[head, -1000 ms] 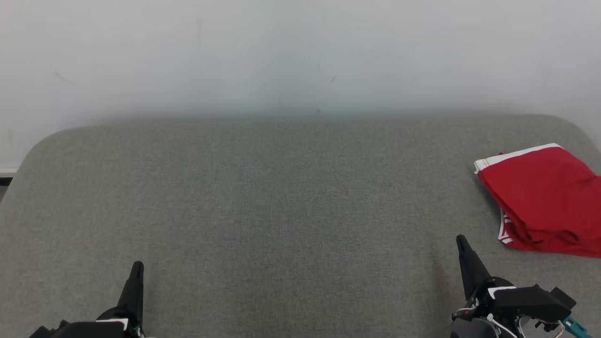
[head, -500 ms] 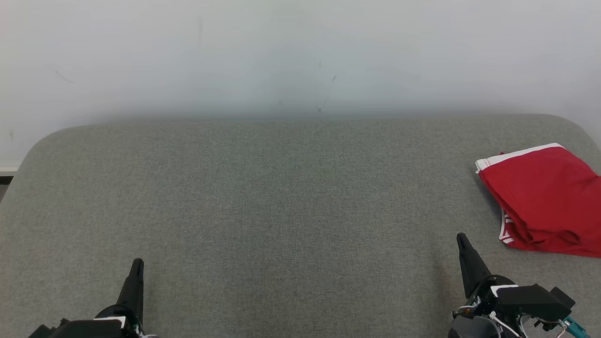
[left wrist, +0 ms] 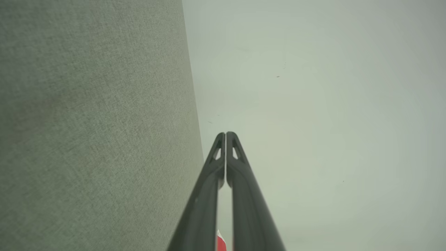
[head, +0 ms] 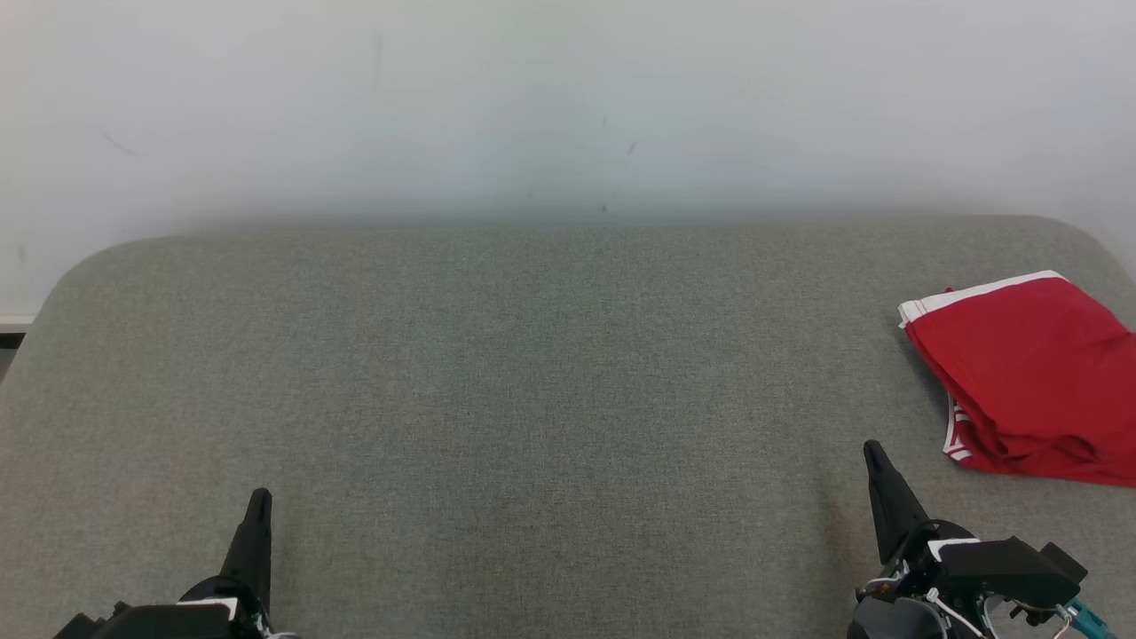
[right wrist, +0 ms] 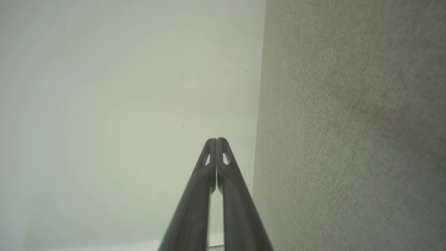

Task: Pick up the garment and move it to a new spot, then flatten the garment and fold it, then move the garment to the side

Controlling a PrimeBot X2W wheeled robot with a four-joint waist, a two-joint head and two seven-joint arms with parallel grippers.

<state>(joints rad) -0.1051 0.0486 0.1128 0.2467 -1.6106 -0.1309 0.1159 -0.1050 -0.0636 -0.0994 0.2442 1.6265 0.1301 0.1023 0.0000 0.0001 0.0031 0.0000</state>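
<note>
The garment (head: 1029, 377) is red with white trim, folded into a compact stack at the far right of the grey cushioned surface (head: 532, 373), partly cut off by the picture's edge. A sliver of the garment (left wrist: 220, 243) peeks between my left fingers in the left wrist view. My left gripper (head: 258, 497) rests at the lower left, shut and empty, tips pressed together (left wrist: 225, 134). At the lower right my right gripper (head: 872, 449) is shut and empty too (right wrist: 216, 140), just below and left of the garment, apart from it.
A pale wall (head: 568, 106) rises behind the surface's rounded back edge. The surface's rounded left corner (head: 62, 284) drops off toward a strip of floor.
Both grippers crept up the head view slightly between the earliest frame and half a second ago. The garment lies where it was.
</note>
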